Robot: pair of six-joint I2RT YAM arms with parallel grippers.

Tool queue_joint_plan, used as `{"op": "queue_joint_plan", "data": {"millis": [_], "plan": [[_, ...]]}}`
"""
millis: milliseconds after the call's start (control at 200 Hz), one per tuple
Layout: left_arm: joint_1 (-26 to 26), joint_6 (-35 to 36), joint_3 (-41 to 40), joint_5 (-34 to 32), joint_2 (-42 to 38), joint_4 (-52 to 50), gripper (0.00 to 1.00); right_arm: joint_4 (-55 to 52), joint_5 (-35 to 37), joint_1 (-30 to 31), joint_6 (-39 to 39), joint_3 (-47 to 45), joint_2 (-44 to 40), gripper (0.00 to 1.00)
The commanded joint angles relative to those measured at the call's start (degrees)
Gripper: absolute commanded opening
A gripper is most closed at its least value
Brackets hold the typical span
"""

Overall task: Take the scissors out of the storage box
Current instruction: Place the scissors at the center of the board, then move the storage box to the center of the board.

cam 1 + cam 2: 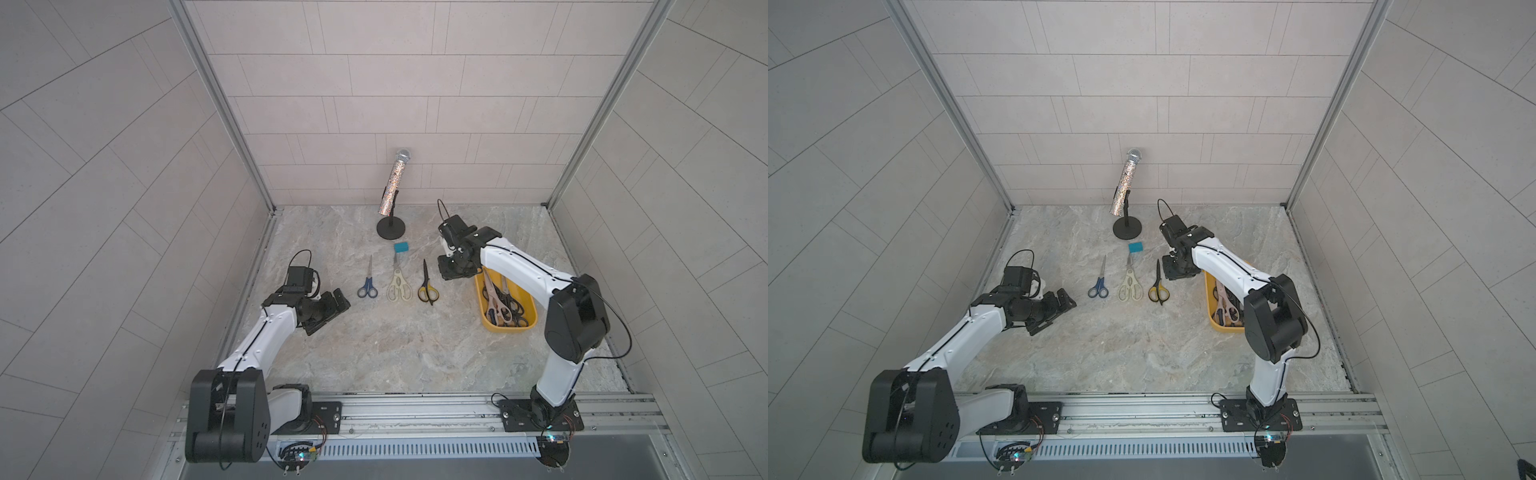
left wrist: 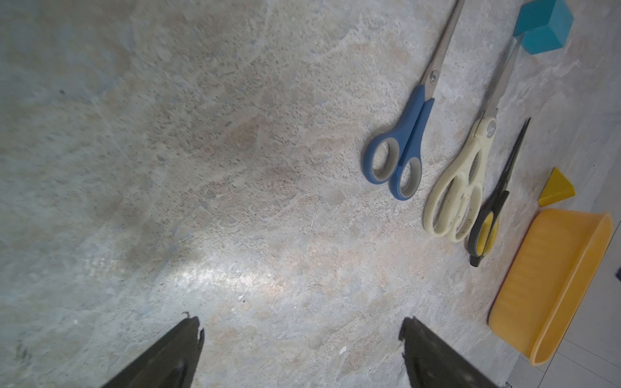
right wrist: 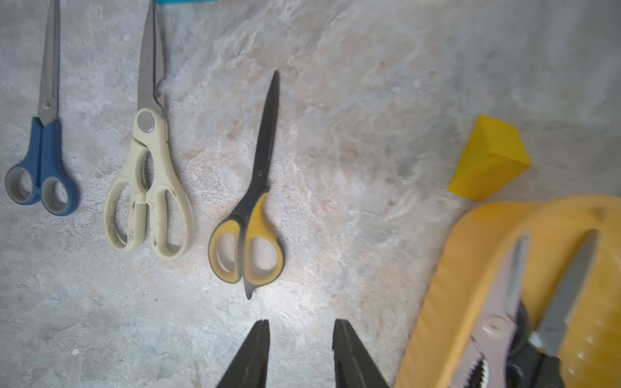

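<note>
Right pincer (image 3: 300, 324) stands partly open, its two black fingers a narrow gap apart with nothing between them, pointing down at bare tabletop. Left pincer (image 2: 300, 320) is spread wide and equally empty, held low and aimed across the table toward the row of loose scissors.

From where I stand, the right arm (image 1: 519, 264) rises off the near rail, bends at a high black elbow and stretches its white forearm back and inward over the box, wrist turned down. The left arm (image 1: 266, 328) leans out from its own base on that rail, forearm sloping low.

The marbled table (image 1: 374, 345) carries everything. The yellow box (image 1: 509, 328) sits on its right side, running front to back. The right pincer hangs just beside the box's far end, between it and the black-and-yellow pair.

A glittery microphone (image 1: 395, 183) leans on a stand by the back wall. Inside the box lies a heap of scissors (image 1: 505, 309), a pale pink pair (image 3: 494, 336) on top among black-handled ones; I cannot count them.

Three more pairs lie out on the table side by side, blades toward the back wall: the blue pair (image 1: 367, 286), the cream pair (image 1: 398, 284) and the black-and-yellow pair (image 1: 427, 289), which is nearest the right pincer.

A teal block (image 1: 401, 248) sits at the cream pair's blade tip. A small yellow block (image 3: 490, 161) lies just beside the box's far end.
</note>
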Motion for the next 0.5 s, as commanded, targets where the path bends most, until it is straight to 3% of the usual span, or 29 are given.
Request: {"op": "queue_joint_plan", "data": {"millis": [0, 230, 495], "plan": [[-2.3, 1.2, 2.8, -0.3, -0.1, -1.7, 1.0, -6.9, 4.1, -2.9, 0.9, -4.2, -4.2, 0.36], [-6.7, 1.7, 5.7, -2.6, 1.5, -1.9, 1.0, -6.9, 3.8, -9.2, -0.1, -14.2, -11.8, 0.36], [-6.9, 2.9, 6.5, -3.4, 1.5, -3.3, 1.0, 1.1, -0.6, -9.6, -2.2, -19.3, -11.8, 0.37]]}}
